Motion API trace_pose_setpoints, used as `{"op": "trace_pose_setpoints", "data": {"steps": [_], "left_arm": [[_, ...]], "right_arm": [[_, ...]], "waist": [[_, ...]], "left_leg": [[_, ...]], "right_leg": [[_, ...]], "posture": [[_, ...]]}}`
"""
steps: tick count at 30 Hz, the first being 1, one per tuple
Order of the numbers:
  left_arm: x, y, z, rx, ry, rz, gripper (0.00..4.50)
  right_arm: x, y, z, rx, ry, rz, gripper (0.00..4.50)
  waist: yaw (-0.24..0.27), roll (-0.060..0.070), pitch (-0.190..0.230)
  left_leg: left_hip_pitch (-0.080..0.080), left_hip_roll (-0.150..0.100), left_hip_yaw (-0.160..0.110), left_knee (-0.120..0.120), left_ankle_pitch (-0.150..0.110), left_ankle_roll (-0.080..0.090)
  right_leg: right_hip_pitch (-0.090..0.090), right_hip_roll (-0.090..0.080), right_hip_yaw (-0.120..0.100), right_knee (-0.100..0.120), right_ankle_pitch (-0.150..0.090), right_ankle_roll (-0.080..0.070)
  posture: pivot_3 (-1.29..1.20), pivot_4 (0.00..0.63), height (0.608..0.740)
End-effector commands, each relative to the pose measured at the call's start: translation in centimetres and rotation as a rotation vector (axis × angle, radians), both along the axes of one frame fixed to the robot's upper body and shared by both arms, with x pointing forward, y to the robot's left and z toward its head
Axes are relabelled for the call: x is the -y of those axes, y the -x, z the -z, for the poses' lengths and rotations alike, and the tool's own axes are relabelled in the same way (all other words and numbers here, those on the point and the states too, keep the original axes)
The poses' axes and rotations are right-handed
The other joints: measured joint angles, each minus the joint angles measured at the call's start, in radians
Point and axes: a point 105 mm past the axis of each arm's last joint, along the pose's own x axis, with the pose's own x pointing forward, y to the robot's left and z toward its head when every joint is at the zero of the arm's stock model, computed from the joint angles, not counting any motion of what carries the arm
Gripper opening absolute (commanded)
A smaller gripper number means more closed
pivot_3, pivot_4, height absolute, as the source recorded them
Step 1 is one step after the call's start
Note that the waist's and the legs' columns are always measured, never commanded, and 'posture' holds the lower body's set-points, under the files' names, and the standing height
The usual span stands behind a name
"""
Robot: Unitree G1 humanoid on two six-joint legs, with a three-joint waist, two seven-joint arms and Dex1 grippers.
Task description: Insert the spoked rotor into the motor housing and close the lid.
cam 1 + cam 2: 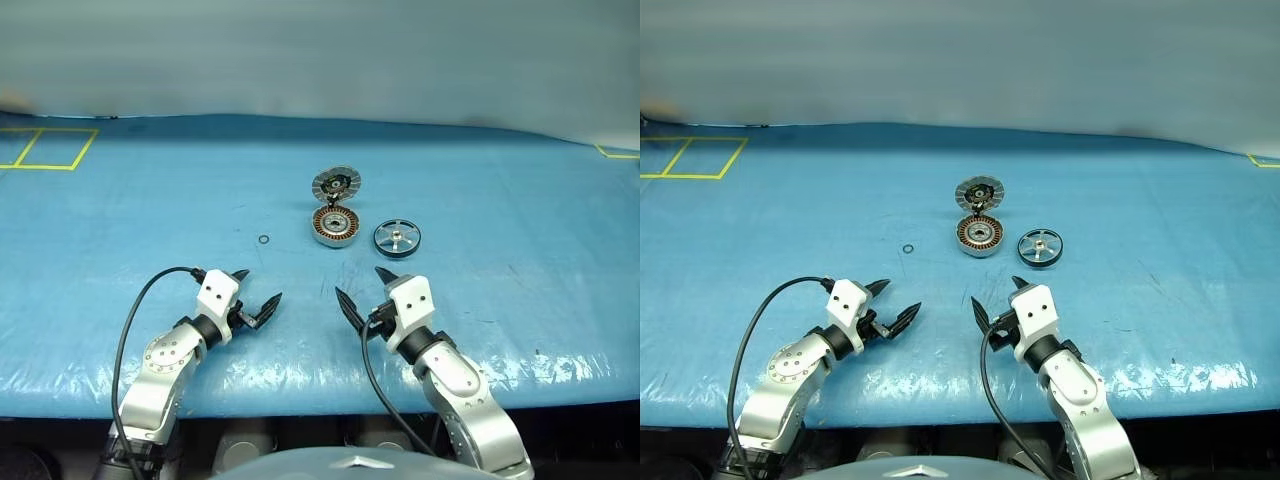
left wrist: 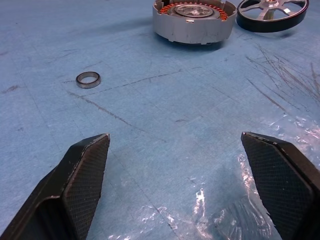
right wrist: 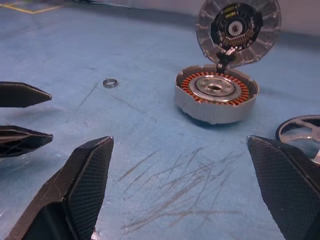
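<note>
We find the motor housing (image 1: 335, 226) standing on the blue bench (image 1: 150, 210), its copper windings facing up and its hinged lid (image 1: 336, 184) propped upright at the far edge, patterned face toward us. The spoked rotor (image 1: 397, 238) lies flat just beside the housing, on its right, apart from it. A small metal ring (image 1: 263, 239) rests on the bench to the left of the housing, well apart from it. We hold the left claw (image 1: 255, 297) and the right claw (image 1: 362, 290) near the front of the bench, both spread wide and empty, short of all the parts. We judge that no step of the task is done yet: the rotor is out and the lid is up. The rotor is thin and lies flat, so a claw closing on its rim may slip or push it away across the smooth cover. We also judge that a tilted rotor could jam on the housing wall, and that a careless reach could knock the upright lid shut before the rotor is in.
</note>
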Motion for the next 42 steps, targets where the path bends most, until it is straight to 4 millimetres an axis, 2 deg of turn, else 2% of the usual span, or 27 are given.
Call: {"op": "trace_pose_setpoints", "data": {"steps": [1, 7, 13, 17, 22, 27, 31, 34, 37, 42], "left_arm": [[-0.4, -0.9, -1.0, 0.037, 0.004, -0.023, 4.49], [-1.4, -3.9, -1.6, 0.065, -0.061, -0.106, 4.49], [-1.0, -7.8, -2.7, 0.088, -0.074, -0.143, 4.49], [-0.7, -9.9, -2.6, 0.072, -0.083, -0.156, 4.49], [-0.8, -11.1, -1.6, 0.027, -0.093, -0.183, 4.49], [-0.6, -11.1, -0.3, -0.021, -0.095, -0.178, 4.49], [-0.7, -10.9, 0.0, -0.013, -0.118, -0.171, 4.49], [-0.2, -10.2, -2.1, 0.093, -0.046, -0.141, 4.49], [1.0, -8.4, -3.9, 0.219, -0.019, -0.058, 4.49], [2.1, -5.8, -4.9, 0.279, 0.037, 0.005, 4.49]], "right_arm": [[-0.1, 0.1, -0.4, 0.035, -0.010, 0.003, 4.48], [0.0, 0.0, 0.0, 0.029, -0.013, 0.017, 4.48], [-0.1, -0.3, 0.1, 0.018, -0.019, 0.019, 4.48], [0.0, -0.3, 0.1, 0.018, -0.020, 0.022, 4.48], [0.1, -0.2, 0.2, 0.017, -0.021, 0.033, 4.48], [0.1, -0.2, 0.1, 0.014, -0.026, 0.040, 4.48], [0.2, -0.2, 0.1, 0.013, -0.028, 0.043, 4.48], [0.6, -1.1, -1.6, 0.051, -0.034, 0.048, 4.48], [1.1, -2.6, -2.5, 0.033, -0.007, 0.039, 4.48], [1.1, -5.4, -3.5, 0.018, 0.118, -0.006, 4.48]], "waist": [[0.001, 0.000, 0.000], [0.002, 0.000, 0.000], [0.005, 0.000, 0.000], [0.003, -0.001, 0.000], [0.000, -0.001, 0.000], [0.000, -0.001, 0.000], [0.000, -0.001, 0.000], [-0.004, -0.001, 0.000], [-0.005, -0.001, 0.000], [0.004, -0.001, 0.000]], "left_leg": [[0.000, 0.000, 0.000, 0.000, 0.000, 0.000], [0.000, 0.000, 0.000, 0.001, 0.000, 0.000], [0.000, 0.000, 0.000, 0.002, 0.000, 0.000], [0.000, -0.001, 0.000, 0.002, 0.000, 0.000], [0.000, -0.001, 0.000, 0.002, 0.001, 0.000], [0.000, -0.001, 0.000, 0.002, 0.001, -0.001], [0.000, -0.001, 0.000, 0.002, 0.001, -0.001], [0.001, 0.000, 0.000, 0.002, 0.001, -0.001], [0.000, 0.002, 0.001, 0.002, 0.001, -0.001], [0.000, 0.001, 0.001, 0.003, 0.001, -0.001]], "right_leg": [[0.000, 0.000, 0.000, 0.000, 0.000, 0.000], [0.001, 0.001, 0.000, 0.000, 0.000, 0.001], [0.001, 0.001, 0.000, 0.000, 0.002, 0.002], [0.001, 0.002, 0.001, 0.000, 0.005, 0.001], [0.001, 0.004, 0.001, 0.000, 0.006, 0.003], [0.001, 0.004, 0.001, 0.000, 0.006, 0.003], [0.002, 0.004, 0.001, 0.000, 0.006, 0.002], [0.001, 0.004, 0.001, 0.001, 0.006, 0.002], [0.001, 0.004, 0.003, 0.001, 0.006, 0.001], [0.001, 0.003, 0.002, 0.001, 0.006, -0.002]], "posture": [[0.00, 0.150, 0.740], [0.00, 0.150, 0.740], [0.00, 0.150, 0.740], [0.00, 0.150, 0.740], [0.00, 0.150, 0.740], [0.00, 0.150, 0.740], [0.00, 0.150, 0.740], [0.00, 0.150, 0.740], [0.00, 0.150, 0.740], [0.00, 0.150, 0.740]]}}
